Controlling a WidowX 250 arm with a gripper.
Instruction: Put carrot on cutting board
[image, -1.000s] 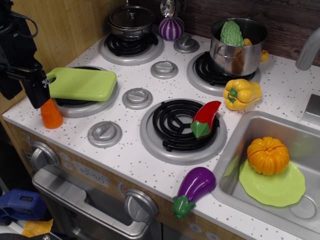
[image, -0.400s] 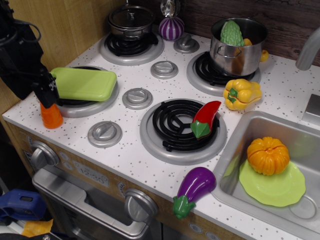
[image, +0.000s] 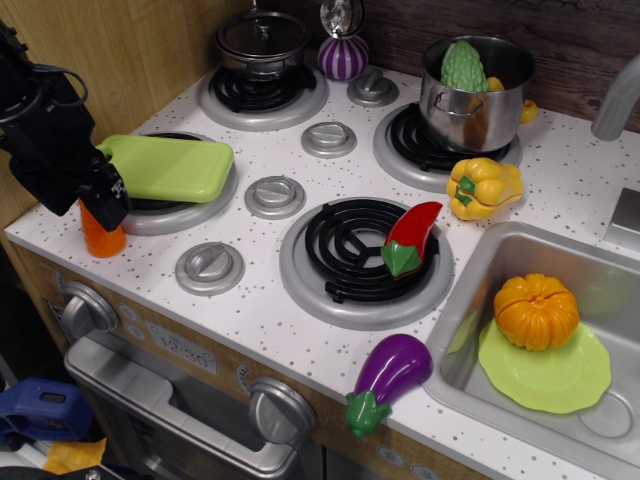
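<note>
Speckled white counter (image: 250, 300) with four burners and a steel sink (image: 600, 300) at the right. In the sink, lime plate (image: 560, 385) under a ridged orange pumpkin (image: 537, 311). Steel pot (image: 476, 92) on the back right burner, holding a green vegetable (image: 463, 66). Lidded dark pot (image: 263, 42) on the back left burner, purple striped onion (image: 343, 56) just beside it. Lime-green cutting board (image: 172, 167) flat across the front left burner. Yellow pepper (image: 484, 186) near the steel pot; red chili (image: 410, 238) on the front right burner; purple eggplant (image: 389, 380) at the counter's front edge.

Black claw (image: 103, 195) at the far left, low over the carrot (image: 101, 236) and covering its top. Carrot upright on the counter, just beside the board's left end, off the board. Fingers apparently straddling the carrot's top, spread, not pinching.

No legible writing except a faint 12:30 on the front panel.
</note>
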